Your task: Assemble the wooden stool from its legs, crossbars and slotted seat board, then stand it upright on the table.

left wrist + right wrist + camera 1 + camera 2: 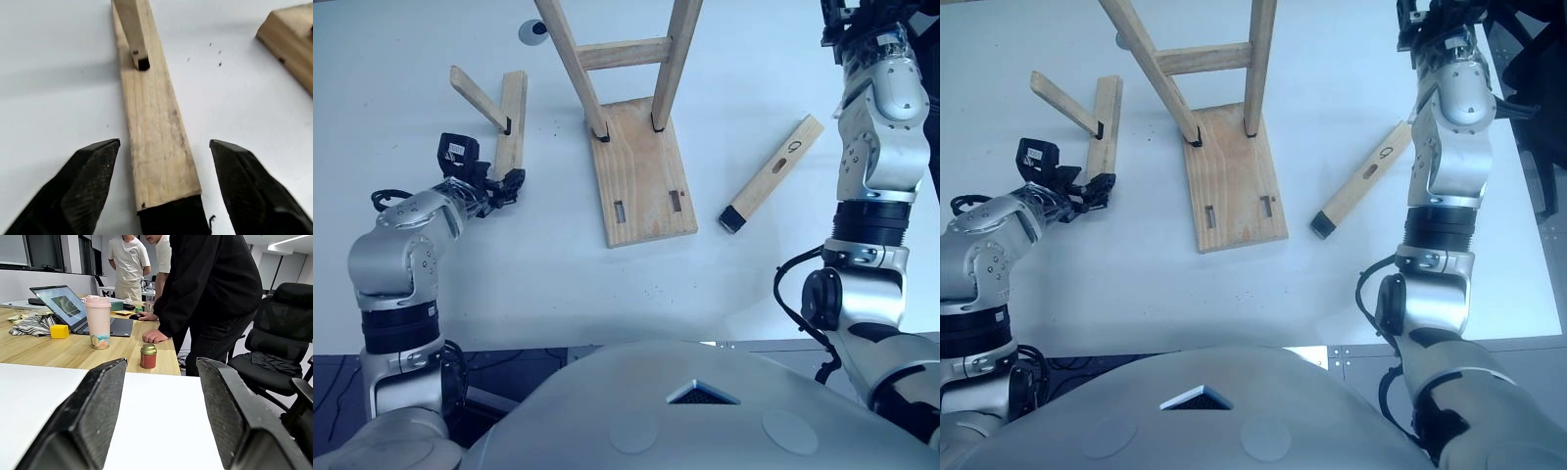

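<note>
While the seat board [641, 181] lies flat on the table [509, 284], with two legs [570, 59] and a crossbar [622, 53] standing in its far slots, the left arm is bent low to the board's left. The left gripper [509, 184], jaws spread wide, straddles the black-capped near end of a leg [510, 122] carrying a second crossbar [475, 96], clear of its sides. To the board's far right, the right arm is raised; the right gripper [161, 361] is partly open and holds nothing. A loose leg [773, 171] lies right of the board.
</note>
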